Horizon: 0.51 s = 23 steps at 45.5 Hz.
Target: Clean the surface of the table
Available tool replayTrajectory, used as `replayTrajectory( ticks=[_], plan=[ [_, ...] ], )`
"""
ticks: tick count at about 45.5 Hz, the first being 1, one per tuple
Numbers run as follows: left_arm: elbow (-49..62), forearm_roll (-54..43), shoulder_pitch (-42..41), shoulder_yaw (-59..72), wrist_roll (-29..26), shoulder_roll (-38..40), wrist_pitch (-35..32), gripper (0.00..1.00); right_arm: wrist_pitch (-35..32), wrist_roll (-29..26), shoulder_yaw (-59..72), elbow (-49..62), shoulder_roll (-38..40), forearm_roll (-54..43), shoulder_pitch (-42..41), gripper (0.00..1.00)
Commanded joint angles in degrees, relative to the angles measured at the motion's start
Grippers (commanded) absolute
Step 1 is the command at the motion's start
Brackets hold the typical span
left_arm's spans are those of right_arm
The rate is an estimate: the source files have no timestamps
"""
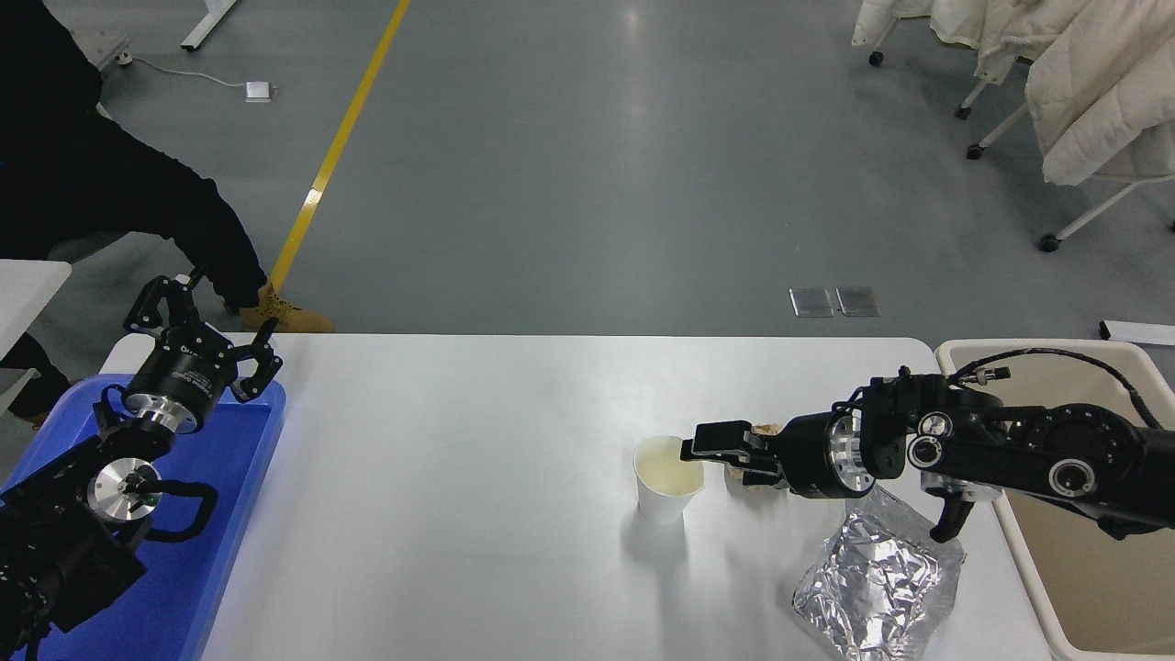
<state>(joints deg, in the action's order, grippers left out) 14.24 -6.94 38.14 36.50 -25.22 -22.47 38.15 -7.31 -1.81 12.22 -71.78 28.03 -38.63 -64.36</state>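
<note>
The white table surface (459, 441) spans the view. On it stand a white paper cup (668, 482), upright and empty, a crumpled brown paper wad (749, 485) just to its right, and a crinkled silver foil bag (872, 578) at the front right. My right gripper (721, 459) reaches in from the right, low over the wad. Its fingers are apart, and the upper fingertip (702, 441) lies over the cup's right rim. The wad is mostly hidden behind the fingers. My left gripper (207, 321) is parked open above the far end of the blue tray.
A blue plastic tray (229, 514) lies at the table's left end. A beige bin (1092, 588) stands off the right end. A person in black (92, 184) sits at the far left. Chairs draped with white coats (1092, 83) stand at the far right.
</note>
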Motion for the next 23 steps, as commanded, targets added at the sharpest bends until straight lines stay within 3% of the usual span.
replayTrajectory(
  ticks=[1, 23],
  plan=[
    [0.0, 0.0, 0.0, -0.02, -0.01, -0.03, 0.0, 1.0, 0.28, -0.03, 1.58, 2.09, -2.63, 0.14, 0.81, 0.98],
    [0.0, 0.0, 0.0, -0.02, -0.01, -0.03, 0.0, 1.0, 0.28, 0.15, 4.4, 12.28, -11.42, -0.65, 2.13, 0.98]
  ],
)
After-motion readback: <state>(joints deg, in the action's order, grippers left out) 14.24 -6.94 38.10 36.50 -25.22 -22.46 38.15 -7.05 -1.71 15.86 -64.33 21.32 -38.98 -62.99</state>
